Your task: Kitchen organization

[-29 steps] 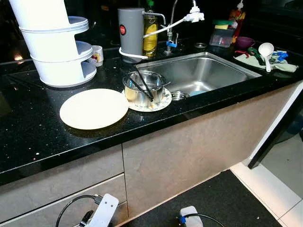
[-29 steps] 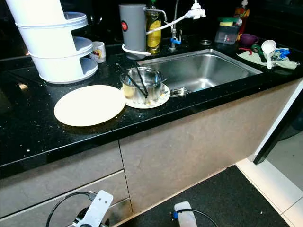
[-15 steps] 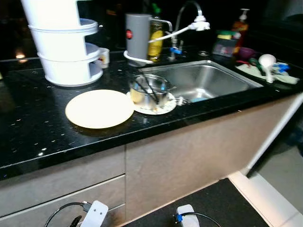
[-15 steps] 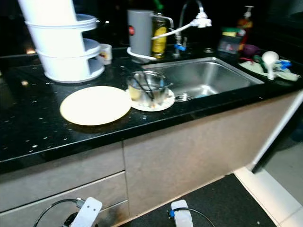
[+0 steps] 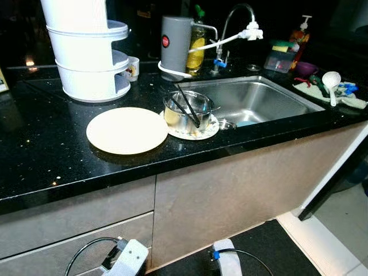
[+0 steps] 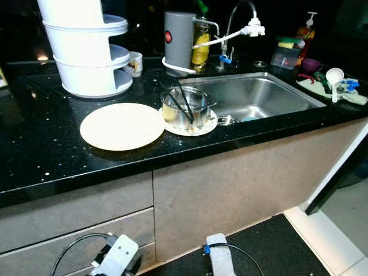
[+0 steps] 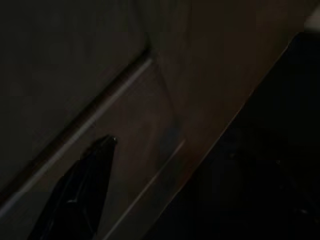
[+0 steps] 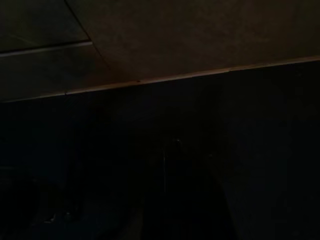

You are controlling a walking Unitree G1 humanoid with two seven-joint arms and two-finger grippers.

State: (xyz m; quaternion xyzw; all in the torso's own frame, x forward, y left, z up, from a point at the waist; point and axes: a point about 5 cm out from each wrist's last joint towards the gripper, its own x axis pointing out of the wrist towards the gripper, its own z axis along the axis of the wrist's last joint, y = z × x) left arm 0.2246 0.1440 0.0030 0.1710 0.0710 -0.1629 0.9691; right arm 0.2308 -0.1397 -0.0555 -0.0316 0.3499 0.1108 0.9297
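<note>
Head views: sharp, no motion blur. Light falls from above and in front onto the black counter (image 5: 34,155), which shows small specular flecks and a warm orange glint (image 5: 30,62) at 10 o'clock. The cream plate (image 5: 127,130) is near overexposed, surface detail washed out. The white stacked container (image 5: 86,52) is bright, clipped at top. The steel sink (image 5: 259,100) carries soft highlights; the pot (image 5: 187,109) reflects bright spots on its rim. Background wall at 12 o'clock falls to black. Cabinet front (image 6: 230,184) is evenly lit, floor at 6 o'clock dim.

Left wrist view: very dark, grainy; one black finger (image 7: 80,195) barely distinguishable against brownish panels. Right wrist view: darker still, lower half almost black.
</note>
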